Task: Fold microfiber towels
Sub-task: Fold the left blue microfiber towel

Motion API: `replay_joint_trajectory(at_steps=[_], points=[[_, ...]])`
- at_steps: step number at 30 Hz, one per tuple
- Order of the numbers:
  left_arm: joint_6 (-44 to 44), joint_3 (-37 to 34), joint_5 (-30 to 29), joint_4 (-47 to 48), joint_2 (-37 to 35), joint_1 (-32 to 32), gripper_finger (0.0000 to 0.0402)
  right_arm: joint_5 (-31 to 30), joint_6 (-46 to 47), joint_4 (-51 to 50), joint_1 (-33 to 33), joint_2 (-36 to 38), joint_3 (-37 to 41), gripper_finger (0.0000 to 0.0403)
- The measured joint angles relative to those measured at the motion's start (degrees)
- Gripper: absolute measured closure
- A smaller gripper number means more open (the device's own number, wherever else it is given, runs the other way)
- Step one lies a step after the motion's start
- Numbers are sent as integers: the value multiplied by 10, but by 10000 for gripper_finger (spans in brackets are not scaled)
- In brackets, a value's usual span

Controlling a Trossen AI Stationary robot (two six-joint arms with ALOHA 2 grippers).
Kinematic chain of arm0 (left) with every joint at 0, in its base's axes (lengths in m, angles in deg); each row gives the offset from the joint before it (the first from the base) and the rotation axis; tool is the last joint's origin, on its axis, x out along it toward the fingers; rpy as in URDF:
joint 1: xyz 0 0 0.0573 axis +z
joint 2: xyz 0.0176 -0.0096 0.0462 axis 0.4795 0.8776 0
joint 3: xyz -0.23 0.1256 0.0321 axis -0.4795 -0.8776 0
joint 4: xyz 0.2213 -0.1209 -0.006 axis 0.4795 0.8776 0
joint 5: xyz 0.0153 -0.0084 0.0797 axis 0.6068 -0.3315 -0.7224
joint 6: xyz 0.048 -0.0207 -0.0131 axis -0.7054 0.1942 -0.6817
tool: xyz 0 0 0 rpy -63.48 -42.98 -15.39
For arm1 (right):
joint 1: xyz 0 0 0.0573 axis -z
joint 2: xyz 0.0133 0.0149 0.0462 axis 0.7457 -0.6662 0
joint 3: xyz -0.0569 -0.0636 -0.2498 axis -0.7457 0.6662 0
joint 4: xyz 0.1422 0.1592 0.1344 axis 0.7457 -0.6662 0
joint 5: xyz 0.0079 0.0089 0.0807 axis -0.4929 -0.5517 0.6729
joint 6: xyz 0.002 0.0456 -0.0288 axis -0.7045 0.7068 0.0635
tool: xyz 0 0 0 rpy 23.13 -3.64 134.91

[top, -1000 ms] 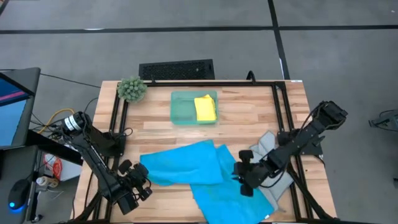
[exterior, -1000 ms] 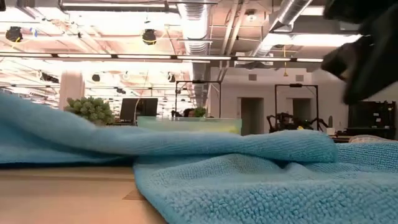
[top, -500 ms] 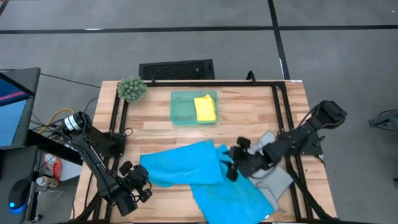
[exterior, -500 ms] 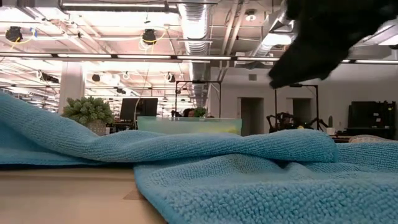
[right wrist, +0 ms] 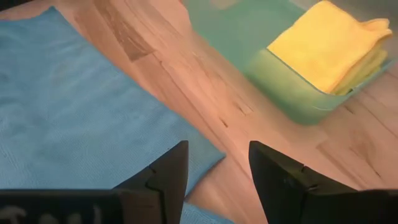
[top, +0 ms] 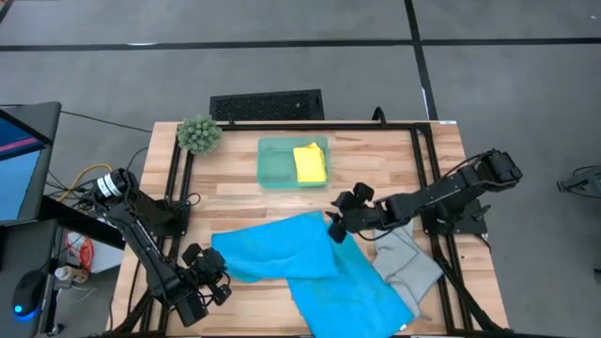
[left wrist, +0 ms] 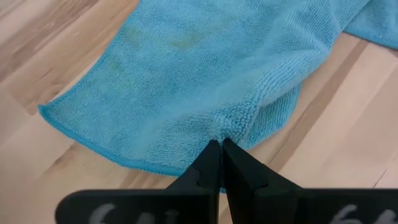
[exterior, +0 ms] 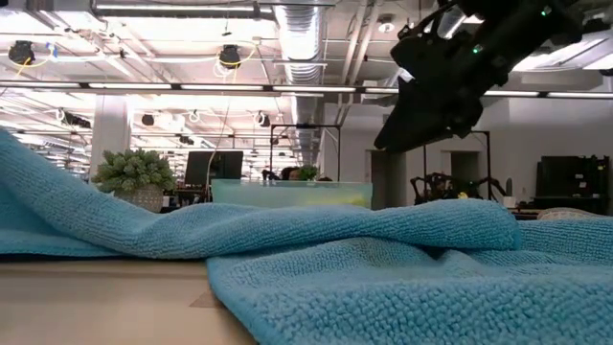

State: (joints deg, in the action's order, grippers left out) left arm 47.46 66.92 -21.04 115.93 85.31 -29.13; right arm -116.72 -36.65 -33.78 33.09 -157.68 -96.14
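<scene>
Pale wood planks make up the desk (top: 235, 183), framed by a dark metal rail and standing on a grey floor. Toward its far edge sits a translucent teal-green tray (top: 273, 165), and inside it, against the right-hand wall, lies a folded yellow towel (top: 310, 163); the rest of the tray's floor is bare. The right wrist view shows the same tray (right wrist: 292, 93) with the yellow towel (right wrist: 329, 43) stacked in neat layers within its rim. A fuzzy green plant ball (top: 199, 134) stands at the far left corner, and a black keyboard (top: 267, 104) lies just beyond the desk's far edge.

Two bright blue towels occupy the near half of the desk: the upper blue towel (top: 277, 247) spreads out loosely, and the lower blue towel (top: 352, 296) lies partly beneath it, reaching the near edge. A light grey towel (top: 408, 258) lies crumpled at the right, touching the lower blue one.

The left pincer (top: 208, 270) sits low at the near left, its fingers pressed together on the edge of the upper blue towel (left wrist: 205, 74), pinching up a small ridge of cloth. The right pincer (top: 336, 223) hovers above the far right corner of that towel, fingers (right wrist: 165, 171) apart and holding nothing, between the tray and the blue cloth.
</scene>
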Motion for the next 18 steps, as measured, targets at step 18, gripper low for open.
replay_joint_trajectory(at_steps=[18], points=[[2,0,8,-33,-1,0,401,76,-18,130,53,-213,-28,214]])
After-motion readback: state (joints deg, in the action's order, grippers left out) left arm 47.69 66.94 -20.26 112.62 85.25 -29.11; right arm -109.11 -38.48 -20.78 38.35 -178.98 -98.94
